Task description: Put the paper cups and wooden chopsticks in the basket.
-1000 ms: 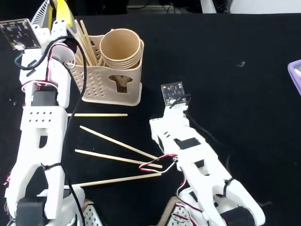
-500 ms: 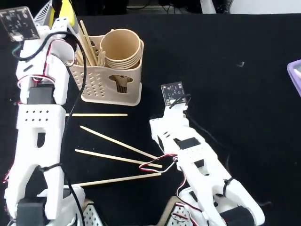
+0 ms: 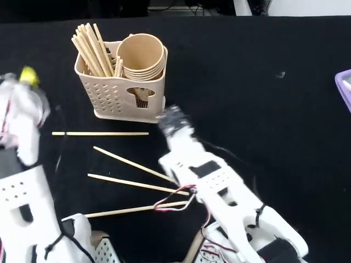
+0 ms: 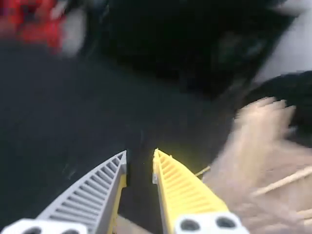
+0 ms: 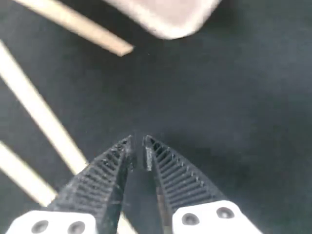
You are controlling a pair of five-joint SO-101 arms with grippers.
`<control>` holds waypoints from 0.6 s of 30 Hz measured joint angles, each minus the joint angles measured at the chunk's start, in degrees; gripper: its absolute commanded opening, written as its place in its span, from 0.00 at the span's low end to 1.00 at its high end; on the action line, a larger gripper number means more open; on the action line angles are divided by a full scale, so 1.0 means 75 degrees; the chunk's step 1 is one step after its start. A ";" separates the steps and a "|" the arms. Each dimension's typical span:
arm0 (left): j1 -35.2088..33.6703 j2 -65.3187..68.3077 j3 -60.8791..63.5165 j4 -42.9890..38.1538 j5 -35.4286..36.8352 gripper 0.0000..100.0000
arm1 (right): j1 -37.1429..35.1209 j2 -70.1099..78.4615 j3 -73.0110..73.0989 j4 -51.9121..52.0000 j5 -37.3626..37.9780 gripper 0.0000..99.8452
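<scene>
Done so far: paper cups [image 3: 141, 55] stacked in basket [image 3: 118, 96] w/ a chopstick bunch [image 3: 90, 46]. Four loose chopsticks [image 3: 137, 183] lie on table [image 3: 247, 82] beside it — left to do. Empty: left gripper [image 4: 140, 161] slightly parted, right gripper [image 5: 137, 142] pinched closed.

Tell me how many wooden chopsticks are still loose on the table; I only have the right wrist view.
Observer: Four loose chopsticks lie on the table, between the basket and the arms' bases.
Operator: And the cups?
Observer: The paper cups sit stacked inside the basket, next to a bundle of chopsticks standing in it.
Operator: Is the other arm carrying anything?
Observer: No. The left gripper hangs off to the side of the basket with nothing between its jaws, which stand slightly apart.
</scene>
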 measured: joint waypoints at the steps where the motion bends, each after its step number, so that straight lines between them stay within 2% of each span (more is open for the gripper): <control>1: -0.0375 -0.0176 0.0375 0.0176 0.0000 0.10 | -0.0340 -0.0059 -0.0199 0.0481 0.0117 0.05; 5: -0.1829 -0.0692 0.2227 0.0399 0.0012 0.10 | -0.1934 -0.0129 -0.0352 0.1430 0.0610 0.15; 7: -0.2098 -0.0856 0.3188 0.0422 0.0012 0.10 | -0.2555 -0.0117 -0.0352 0.1465 0.0692 0.20; 10: -0.2157 -0.0949 0.4278 0.0211 0.0012 0.10 | -0.2696 0.0211 -0.0352 0.1242 0.0703 0.21; 14: -0.2204 -0.0973 0.5474 -0.0867 0.0000 0.10 | -0.2673 0.1371 -0.0656 0.0598 0.0703 0.21; 18: -0.1911 -0.0985 0.6201 -0.1571 -0.0012 0.10 | -0.2673 0.2731 -0.1817 0.1078 0.0738 0.21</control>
